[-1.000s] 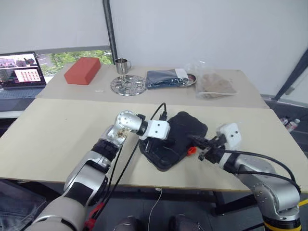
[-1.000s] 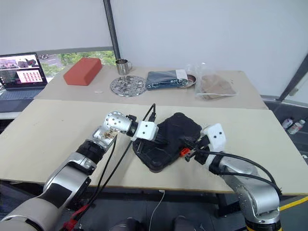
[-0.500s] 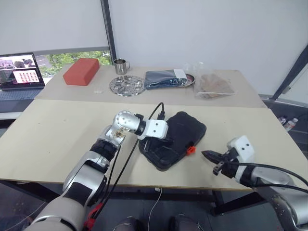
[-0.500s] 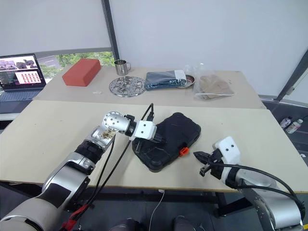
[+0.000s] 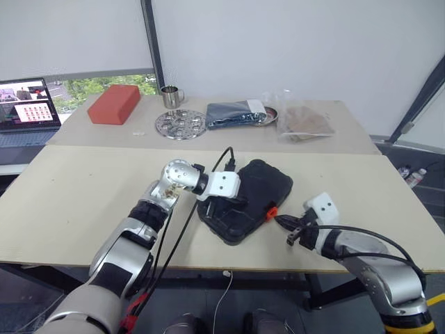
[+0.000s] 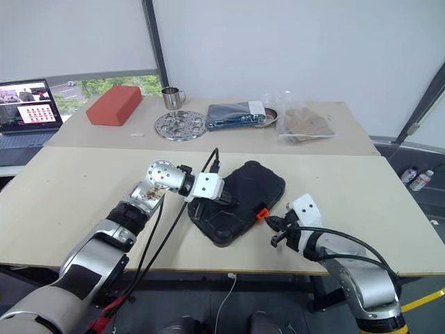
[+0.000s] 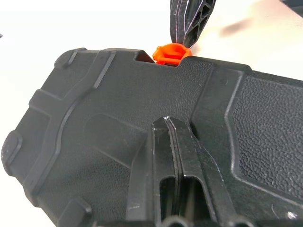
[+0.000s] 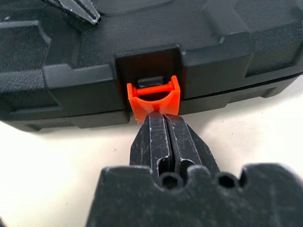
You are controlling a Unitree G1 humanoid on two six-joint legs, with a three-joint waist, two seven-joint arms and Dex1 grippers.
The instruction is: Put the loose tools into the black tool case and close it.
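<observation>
The black tool case [image 5: 259, 188] lies shut near the table's front edge, its small orange latch [image 5: 270, 212] facing the right arm. My left gripper [image 7: 166, 122] is shut and rests tip-down on the textured lid. My right gripper [image 8: 161, 116] is shut too, its tips touching the lower lip of the orange latch [image 8: 154, 97]. From the head, the right gripper [image 5: 279, 220] sits just right of the case's front edge. The loose tools are out of view.
At the back of the table stand a red block [image 5: 115, 104], a metal cup [image 5: 170, 95], a round perforated metal plate [image 5: 181, 124], a dark folded bag [image 5: 233, 113] and a clear plastic bag [image 5: 302, 120]. A laptop [image 5: 28, 111] is at the far left.
My right gripper drew away to the right of the case half a second ago and has come back to the orange latch. The left gripper has stayed on the lid.
</observation>
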